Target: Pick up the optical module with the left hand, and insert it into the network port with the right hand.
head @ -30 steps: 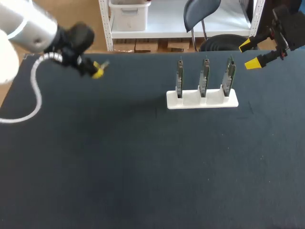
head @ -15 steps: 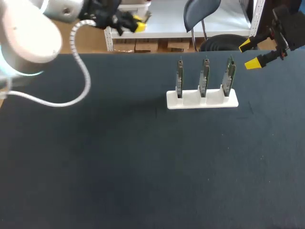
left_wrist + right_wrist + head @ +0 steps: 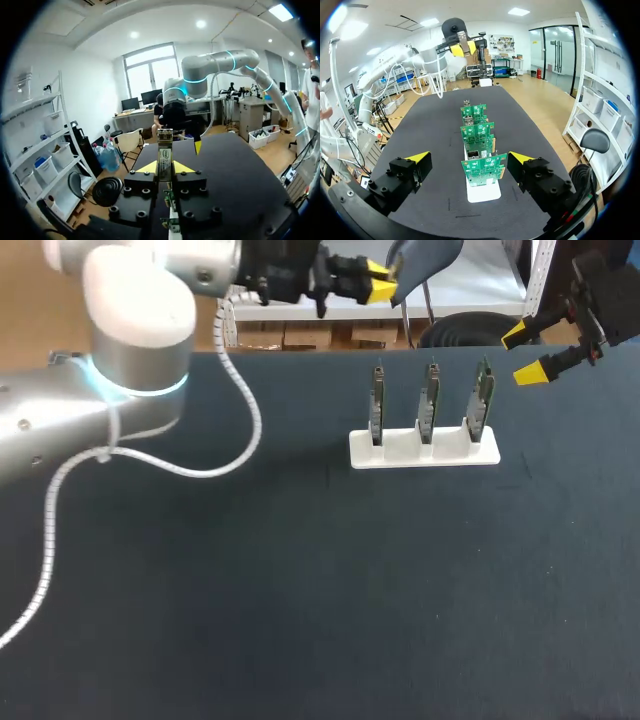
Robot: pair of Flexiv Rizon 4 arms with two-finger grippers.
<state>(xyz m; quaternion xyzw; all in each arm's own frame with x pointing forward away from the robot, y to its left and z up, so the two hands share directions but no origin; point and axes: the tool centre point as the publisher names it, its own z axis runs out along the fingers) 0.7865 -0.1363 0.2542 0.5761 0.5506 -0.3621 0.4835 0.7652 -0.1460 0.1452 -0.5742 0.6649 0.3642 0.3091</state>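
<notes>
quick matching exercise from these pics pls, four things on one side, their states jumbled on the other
Things:
1. left gripper
2. right gripper
3. optical module
4. circuit boards

States:
A. open, nothing between its fingers
B. standing upright in the white holder
C. clamped between two yellow-tipped fingers
D. shut on a small part

Pairs: 1-D, 2-A, 3-C, 4-B
</notes>
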